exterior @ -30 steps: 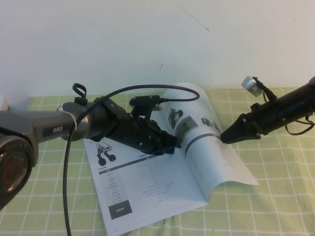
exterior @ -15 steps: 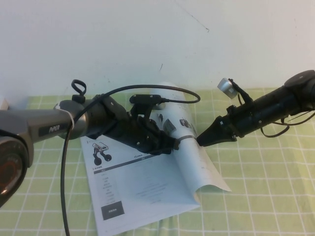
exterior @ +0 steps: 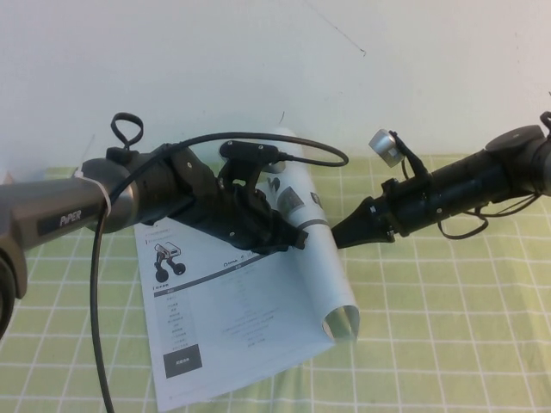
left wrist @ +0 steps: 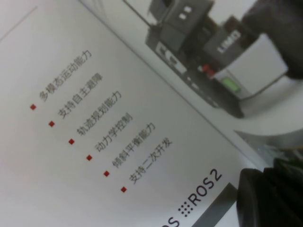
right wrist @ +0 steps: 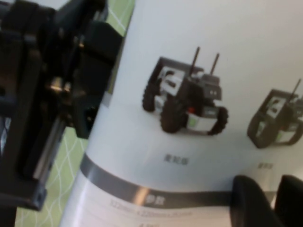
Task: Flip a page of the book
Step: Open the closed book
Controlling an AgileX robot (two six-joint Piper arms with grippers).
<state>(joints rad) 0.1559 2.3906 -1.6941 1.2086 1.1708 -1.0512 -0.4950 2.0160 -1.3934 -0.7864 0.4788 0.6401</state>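
Right gripper (exterior: 338, 238), jaws nearly together, presses the curled thin glossy white page (exterior: 314, 258); left gripper (exterior: 297, 242), jaws shut, sits on the thin white paper book (exterior: 224, 318).

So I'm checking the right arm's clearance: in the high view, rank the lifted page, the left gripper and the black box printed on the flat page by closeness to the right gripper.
1. The page, curled up right at the right gripper.
2. The left gripper, across the page on the robot's left.
3. The black box, near the book's front left corner.
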